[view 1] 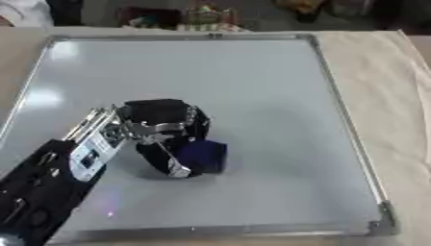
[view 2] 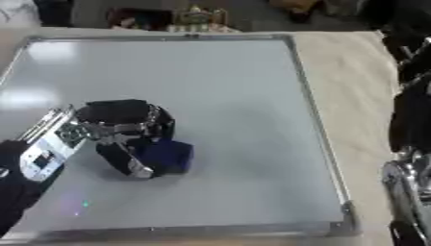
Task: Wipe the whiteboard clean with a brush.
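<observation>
Left robot hand [view 1: 164, 127]: fingers curled round the dark blue brush [view 1: 202, 156], pressed on the whiteboard [view 1: 252, 86], lower-left of centre.
Board: no marks visible.
Progress: judged nearly done.

whiteboard [view 1: 252, 96] — 1 | blue brush [view 1: 205, 156] — 1 | left hand [view 1: 164, 127] — 1 | right arm [view 2: 412, 144] — 1
</observation>
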